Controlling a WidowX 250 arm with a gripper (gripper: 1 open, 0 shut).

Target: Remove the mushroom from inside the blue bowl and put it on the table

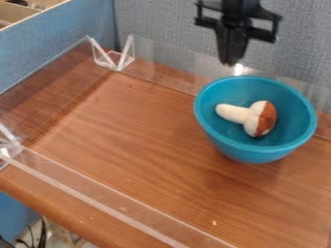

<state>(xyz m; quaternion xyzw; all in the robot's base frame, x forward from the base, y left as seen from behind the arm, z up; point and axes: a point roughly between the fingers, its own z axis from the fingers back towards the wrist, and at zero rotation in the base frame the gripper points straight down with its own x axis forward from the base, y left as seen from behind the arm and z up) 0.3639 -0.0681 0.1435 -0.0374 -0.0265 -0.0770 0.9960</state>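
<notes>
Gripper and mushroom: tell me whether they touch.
Apart. The camera view shows the gripper shut above the bowl's far rim, while the mushroom lies untouched inside.

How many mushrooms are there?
1. The mushroom lies on its side inside the blue bowl, on the right part of the table. No others show.

There are no words, numbers, labels or signs to read anywhere in this picture.
</notes>
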